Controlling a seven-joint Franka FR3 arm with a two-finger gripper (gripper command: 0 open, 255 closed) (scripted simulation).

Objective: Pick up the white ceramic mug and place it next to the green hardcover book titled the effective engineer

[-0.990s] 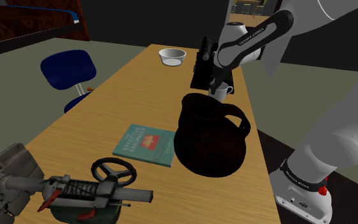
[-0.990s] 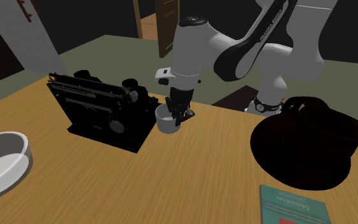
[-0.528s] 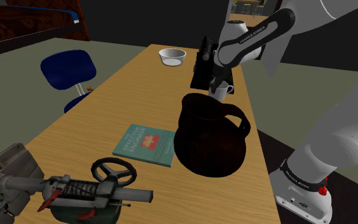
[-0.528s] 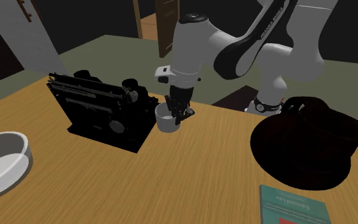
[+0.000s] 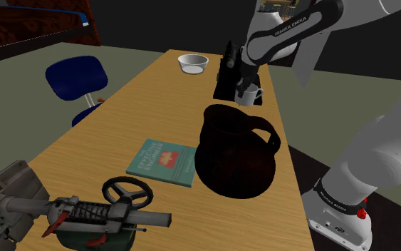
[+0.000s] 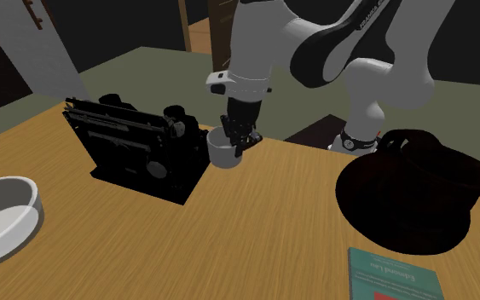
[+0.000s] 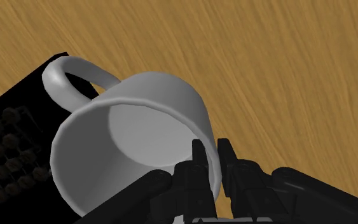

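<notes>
The black claw (image 7: 210,153) pinches the rim wall, opposite the handle (image 7: 53,73), of the plain white mug (image 7: 152,95) hanging tilted beneath it above the wooden tabletop (image 7: 285,63): rigid, slick, breakable, so it may pivot

white mug (image 6: 222,150): empty, upright, rim pinched by gripper (image 7: 209,149), behind black jug (image 5: 234,153) | green book (image 5: 163,162): flat, closed, just beside jug

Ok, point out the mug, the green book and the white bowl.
mug (image 7: 165,95), wrist view, on its outer side wall.
green book (image 5: 162,162), shoulder view, on the middle of its cover.
white bowl (image 5: 193,69), shoulder view, on its outer wall.
</notes>
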